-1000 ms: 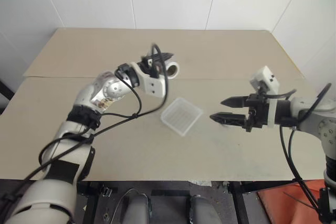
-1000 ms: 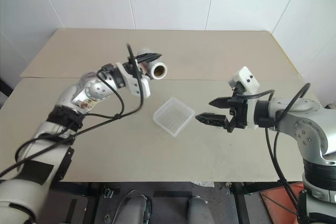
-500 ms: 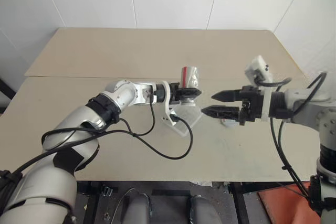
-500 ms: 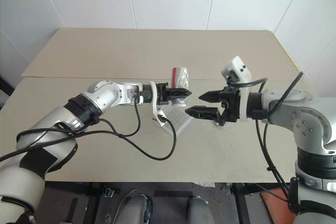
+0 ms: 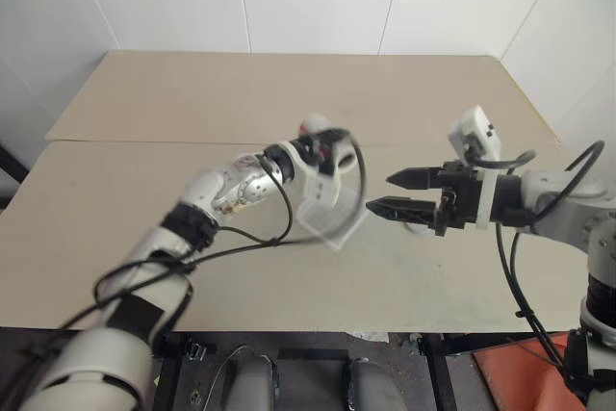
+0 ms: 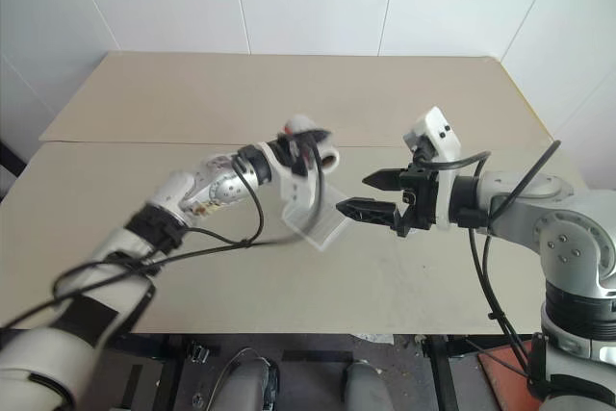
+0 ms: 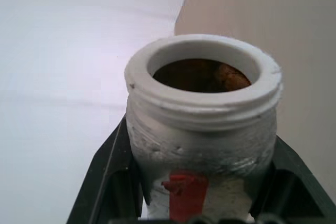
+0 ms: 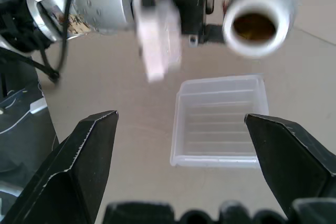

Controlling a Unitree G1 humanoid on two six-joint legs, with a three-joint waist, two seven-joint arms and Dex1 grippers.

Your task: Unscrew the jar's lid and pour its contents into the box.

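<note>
Swung back from beside the right hand point(image 5: 377, 192) — left hand point(image 5: 322, 146) pinching the jar point(image 8: 255, 20), lidless, mouth tipped sideways above the box point(image 8: 220, 121) on the table point(image 5: 144, 190). Right hand spread, empty, just beside.

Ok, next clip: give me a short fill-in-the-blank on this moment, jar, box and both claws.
1. The left claw is shut on the ____.
2. The jar has no ____ on its mouth.
3. The right claw has its fingers ____, with nothing between them.
4. The contents are inside the jar, and the box on the table is ____.

Missing words: jar; lid; open; empty
</note>
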